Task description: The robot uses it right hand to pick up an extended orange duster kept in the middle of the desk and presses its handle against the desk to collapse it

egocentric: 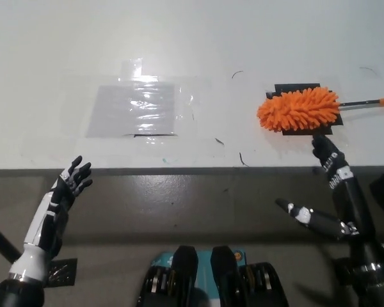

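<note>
Duster handle runs off the right picture edge; its end is unseen. Black patch lies mostly hidden under the orange duster head.

Desk: white, scuffed with small dark marks.
Plastic sheet: taped on desk, glare.
Floor: grey, below desk edge.

The duster lies on the desk at its right side, on a tape patch, handle pointing right. A plastic sheet lies well left of it. The left hand sits at the desk edge, the right hand reaches over the desk.
</note>
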`<act>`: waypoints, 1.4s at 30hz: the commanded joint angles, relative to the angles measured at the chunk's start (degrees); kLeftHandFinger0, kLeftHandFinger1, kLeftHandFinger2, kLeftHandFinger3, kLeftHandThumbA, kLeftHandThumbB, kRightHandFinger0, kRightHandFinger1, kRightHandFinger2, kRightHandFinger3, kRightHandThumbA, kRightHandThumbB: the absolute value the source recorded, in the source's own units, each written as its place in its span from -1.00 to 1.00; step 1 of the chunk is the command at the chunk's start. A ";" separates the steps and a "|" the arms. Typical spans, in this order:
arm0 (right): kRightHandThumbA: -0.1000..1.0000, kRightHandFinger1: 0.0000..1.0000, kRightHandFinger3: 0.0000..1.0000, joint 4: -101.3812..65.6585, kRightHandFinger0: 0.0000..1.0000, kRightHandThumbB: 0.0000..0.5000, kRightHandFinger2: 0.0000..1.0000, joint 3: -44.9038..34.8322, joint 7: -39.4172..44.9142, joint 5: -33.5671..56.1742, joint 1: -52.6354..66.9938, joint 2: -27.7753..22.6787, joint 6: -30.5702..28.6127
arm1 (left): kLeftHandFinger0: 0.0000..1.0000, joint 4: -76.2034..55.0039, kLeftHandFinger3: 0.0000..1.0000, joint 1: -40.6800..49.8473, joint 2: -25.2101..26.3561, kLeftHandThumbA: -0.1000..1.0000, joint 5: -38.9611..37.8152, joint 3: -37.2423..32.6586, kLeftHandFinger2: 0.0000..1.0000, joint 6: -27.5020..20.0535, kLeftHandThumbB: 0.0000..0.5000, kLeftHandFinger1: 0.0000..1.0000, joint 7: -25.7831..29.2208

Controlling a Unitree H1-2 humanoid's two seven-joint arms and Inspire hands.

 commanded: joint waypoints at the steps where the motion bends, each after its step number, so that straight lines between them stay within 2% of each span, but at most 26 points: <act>1: 1.00 1.00 1.00 -9.17 1.00 -0.09 1.00 -2.61 -1.87 -2.60 1.39 -1.74 -2.80 | 1.00 -4.05 1.00 -0.42 0.41 1.00 -1.81 -0.60 1.00 -2.25 -0.08 1.00 -2.22; 3: 1.00 1.00 1.00 -9.86 1.00 -0.09 1.00 -2.89 -1.78 -2.79 1.42 -1.73 -2.27 | 1.00 -4.18 1.00 -0.41 0.39 1.00 -2.00 -0.65 1.00 -2.17 -0.08 1.00 -2.41; 5: 1.00 1.00 1.00 -13.59 1.00 0.12 1.00 -4.83 -2.20 -5.57 -0.59 -3.37 0.54 | 1.00 -5.25 1.00 0.11 0.20 1.00 -2.05 -1.36 1.00 -2.21 -0.03 1.00 -3.08; 7: 1.00 1.00 1.00 -15.83 1.00 0.09 1.00 -5.72 -1.18 -7.83 -2.22 -5.67 2.87 | 1.00 -6.26 1.00 0.54 -0.02 1.00 -2.23 -1.74 1.00 -1.69 0.05 1.00 -3.31; 10: 1.00 1.00 1.00 -16.13 1.00 0.10 1.00 -5.69 -1.27 -8.11 -2.29 -5.86 3.30 | 1.00 -6.38 1.00 0.58 -0.06 1.00 -2.28 -1.73 1.00 -1.60 0.06 1.00 -3.40; 11: 1.00 1.00 1.00 -19.10 1.00 0.12 1.00 -6.72 0.71 -7.28 -5.62 -9.49 8.49 | 1.00 -7.08 1.00 0.82 -0.48 1.00 -2.99 -2.37 1.00 -1.47 0.16 1.00 -4.11; 12: 1.00 1.00 1.00 -20.44 1.00 0.38 1.00 -6.88 1.94 -8.41 -7.64 -11.26 12.60 | 1.00 -7.12 1.00 1.03 -0.42 1.00 -3.31 -2.56 1.00 -1.72 0.20 1.00 -4.57; 14: 1.00 1.00 1.00 -21.81 1.00 0.50 1.00 -6.59 3.41 -10.26 -9.73 -13.48 17.27 | 1.00 -7.23 1.00 1.17 -0.39 1.00 -3.56 -2.70 1.00 -1.71 0.22 1.00 -4.92; 15: 1.00 1.00 1.00 -22.63 1.00 0.57 1.00 -6.17 5.02 -11.21 -11.83 -15.54 21.38 | 1.00 -7.45 1.00 1.29 -0.41 1.00 -3.34 -2.93 1.00 -1.68 0.24 1.00 -4.98; 17: 1.00 1.00 1.00 -22.80 1.00 0.50 1.00 -5.40 6.71 -11.66 -14.47 -17.89 24.52 | 1.00 -7.38 1.00 1.33 -0.32 1.00 -3.41 -3.12 1.00 -1.96 0.27 1.00 -5.36; 18: 1.00 1.00 1.00 -22.48 1.00 0.36 1.00 -4.71 8.14 -11.88 -16.69 -19.40 26.60 | 1.00 -7.53 1.00 1.44 -0.28 1.00 -3.85 -3.20 1.00 -1.62 0.31 1.00 -5.60; 20: 1.00 1.00 1.00 -21.11 1.00 0.25 1.00 -3.37 10.48 -11.36 -20.70 -21.78 30.00 | 1.00 -7.57 1.00 1.56 -0.16 1.00 -3.81 -3.30 1.00 -1.83 0.32 1.00 -5.67; 21: 0.98 1.00 1.00 -20.86 1.00 0.10 1.00 -3.12 10.69 -11.25 -21.30 -22.07 30.54 | 1.00 -7.60 1.00 1.62 -0.11 1.00 -3.77 -3.32 1.00 -1.86 0.33 1.00 -5.65; 22: 1.00 1.00 1.00 -18.44 1.00 0.18 1.00 -1.92 11.80 -13.05 -24.12 -23.65 29.95 | 1.00 -7.65 1.00 1.71 -0.17 1.00 -3.85 -3.38 1.00 -1.95 0.37 1.00 -5.68; 25: 1.00 1.00 1.00 -15.56 1.00 0.22 1.00 0.00 12.73 -14.41 -27.02 -25.43 30.13 | 1.00 -7.87 1.00 1.99 -0.27 1.00 -3.97 -3.37 1.00 -1.83 0.40 1.00 -5.63; 27: 1.00 1.00 1.00 -9.40 1.00 0.31 1.00 4.14 16.90 -16.49 -34.65 -28.04 32.40 | 1.00 -8.27 1.00 2.55 -0.27 1.00 -4.06 -3.23 1.00 -1.14 0.39 1.00 -5.55; 30: 1.00 1.00 1.00 -6.39 1.00 0.43 1.00 8.01 19.74 -18.06 -39.43 -29.65 34.48 | 1.00 -8.07 1.00 2.74 -0.40 1.00 -3.89 -2.95 1.00 -1.17 0.38 1.00 -5.31; 32: 1.00 1.00 1.00 -6.33 1.00 0.43 1.00 8.65 19.51 -17.76 -39.66 -30.05 34.94 | 1.00 -8.08 1.00 2.74 -0.41 1.00 -3.91 -2.94 1.00 -1.17 0.38 1.00 -5.33; 34: 0.97 1.00 1.00 2.12 1.00 0.40 1.00 15.33 27.60 -19.14 -49.19 -31.06 36.44 | 1.00 -8.41 1.00 3.52 -0.35 1.00 -3.81 -2.61 1.00 -0.98 0.32 1.00 -4.96; 36: 0.88 1.00 1.00 6.69 1.00 0.39 1.00 18.22 30.56 -19.23 -53.05 -30.75 37.56 | 1.00 -7.71 1.00 3.34 -0.40 1.00 -3.76 -2.50 1.00 -1.66 0.32 1.00 -5.04; 40: 0.87 1.00 1.00 7.24 1.00 0.40 1.00 19.55 30.54 -18.50 -53.70 -31.23 38.06 | 1.00 -7.74 1.00 3.46 -0.40 1.00 -3.77 -2.47 1.00 -1.67 0.33 1.00 -5.10; 41: 0.96 1.00 1.00 17.71 1.00 0.65 1.00 23.43 32.89 -20.16 -58.64 -28.75 35.45 | 1.00 -6.99 1.00 3.63 -0.15 1.00 -3.40 -2.36 1.00 -2.63 0.27 1.00 -5.20; 42: 0.96 1.00 1.00 20.30 1.00 0.66 1.00 24.44 33.36 -20.21 -59.85 -28.16 34.89 | 1.00 -7.06 1.00 3.85 -0.15 1.00 -3.52 -2.36 1.00 -2.52 0.27 1.00 -5.27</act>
